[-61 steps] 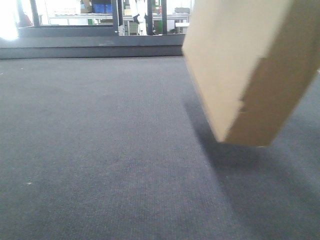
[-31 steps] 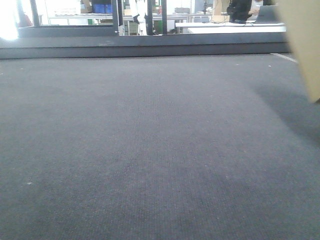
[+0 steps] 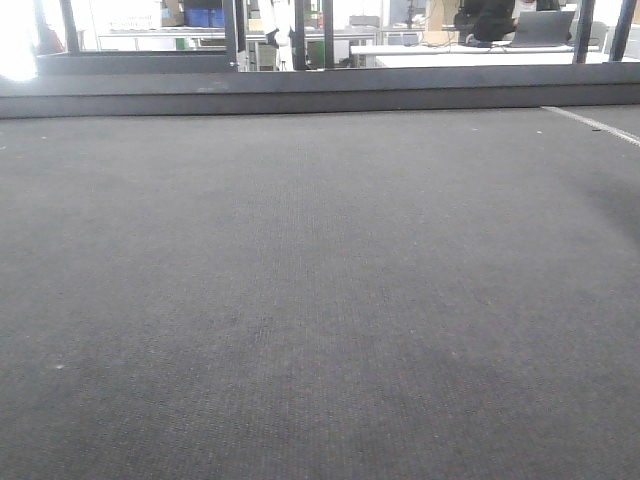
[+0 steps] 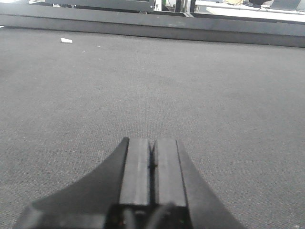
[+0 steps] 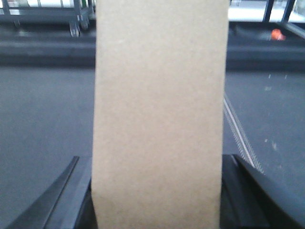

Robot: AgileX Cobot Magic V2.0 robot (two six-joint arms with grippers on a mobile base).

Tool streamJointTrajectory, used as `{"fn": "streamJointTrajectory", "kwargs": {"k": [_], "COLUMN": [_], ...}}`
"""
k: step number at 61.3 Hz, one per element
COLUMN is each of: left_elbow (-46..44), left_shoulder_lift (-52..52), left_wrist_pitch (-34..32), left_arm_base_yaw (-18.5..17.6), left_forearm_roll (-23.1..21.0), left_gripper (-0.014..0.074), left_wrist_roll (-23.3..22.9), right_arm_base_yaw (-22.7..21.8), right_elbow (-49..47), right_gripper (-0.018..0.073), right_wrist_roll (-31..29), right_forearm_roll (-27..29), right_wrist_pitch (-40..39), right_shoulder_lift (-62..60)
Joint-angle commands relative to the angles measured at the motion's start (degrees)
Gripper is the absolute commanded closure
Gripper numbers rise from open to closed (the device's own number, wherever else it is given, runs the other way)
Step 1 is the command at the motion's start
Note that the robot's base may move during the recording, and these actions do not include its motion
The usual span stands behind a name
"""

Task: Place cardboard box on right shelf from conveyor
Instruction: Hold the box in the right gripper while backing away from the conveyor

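Observation:
The tan cardboard box (image 5: 159,114) fills the middle of the right wrist view, standing between the two dark fingers of my right gripper (image 5: 157,191), which is shut on its sides. The box is lifted over the dark grey conveyor (image 3: 300,280) belt and is out of the front view. My left gripper (image 4: 152,157) hangs low over the belt (image 4: 143,86), its two pads pressed together with nothing between them. The right shelf is out of view.
A dark raised edge (image 3: 200,95) runs along the far side of the belt. Beyond it stand white tables (image 3: 460,52) and a rack with blue bins (image 3: 205,16). A small white scrap (image 4: 66,40) lies on the belt at far left. A pale line (image 5: 240,136) runs beside the box.
The box, seen at the right of the front view a second ago, has slid out past the right edge. Only a faint shadow stays there now.

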Motion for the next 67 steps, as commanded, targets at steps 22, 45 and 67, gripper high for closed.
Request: {"fn": "streamJointTrajectory", "kwargs": {"k": [22, 45, 67], "left_elbow": [0.59, 0.59, 0.59], "left_shoulder_lift": [-0.45, -0.45, -0.45], "left_wrist_pitch": [-4.89, -4.89, -4.89], "left_arm_base_yaw": [0.09, 0.09, 0.09], "left_forearm_roll": [0.07, 0.07, 0.07], "left_gripper": [0.0713, 0.0713, 0.0713], "left_wrist_roll": [-0.27, -0.27, -0.27], "right_arm_base_yaw": [-0.32, -0.32, -0.32], "right_elbow": [1.37, 1.37, 1.37], "right_gripper": [0.0494, 0.0494, 0.0494], "right_wrist_roll": [-0.52, -0.52, -0.52], "right_forearm_roll": [-0.68, -0.68, -0.68], "right_wrist_pitch": [-7.15, -7.15, -7.15], "right_shoulder_lift": [-11.17, -11.11, -11.11]}}
